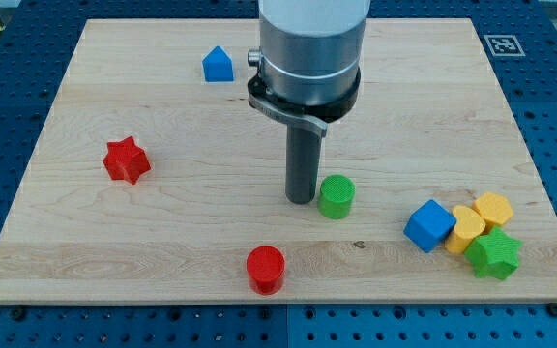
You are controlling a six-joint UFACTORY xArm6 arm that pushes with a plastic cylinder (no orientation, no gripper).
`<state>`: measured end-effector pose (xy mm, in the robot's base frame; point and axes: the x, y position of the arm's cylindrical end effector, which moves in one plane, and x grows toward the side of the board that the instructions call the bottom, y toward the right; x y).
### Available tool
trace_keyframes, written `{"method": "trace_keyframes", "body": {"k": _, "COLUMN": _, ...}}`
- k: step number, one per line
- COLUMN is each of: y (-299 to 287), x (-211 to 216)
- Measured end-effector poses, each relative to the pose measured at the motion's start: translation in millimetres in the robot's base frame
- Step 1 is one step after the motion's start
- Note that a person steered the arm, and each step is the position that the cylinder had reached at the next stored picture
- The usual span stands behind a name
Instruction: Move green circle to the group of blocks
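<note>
The green circle (336, 196) is a short green cylinder on the wooden board (162, 222), right of centre. My tip (302, 200) stands just to its left, very close or touching. The group of blocks lies at the view's lower right: a blue cube (428, 225), a yellow heart-like block (464, 229), a yellow hexagon-like block (493, 209) and a green star (494, 253), all packed together. The green circle is apart from the group, to its left.
A red star (126, 160) lies at the left. A red cylinder (265, 269) sits near the bottom edge. A blue house-shaped block (218, 65) is at the top left. A marker tag (502, 43) is at the top right corner.
</note>
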<state>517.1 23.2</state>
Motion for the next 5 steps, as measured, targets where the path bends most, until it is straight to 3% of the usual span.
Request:
{"method": "trace_keyframes", "body": {"k": 2, "y": 74.7, "x": 0.4}}
{"method": "trace_keyframes", "body": {"k": 5, "y": 92.1, "x": 27.9}}
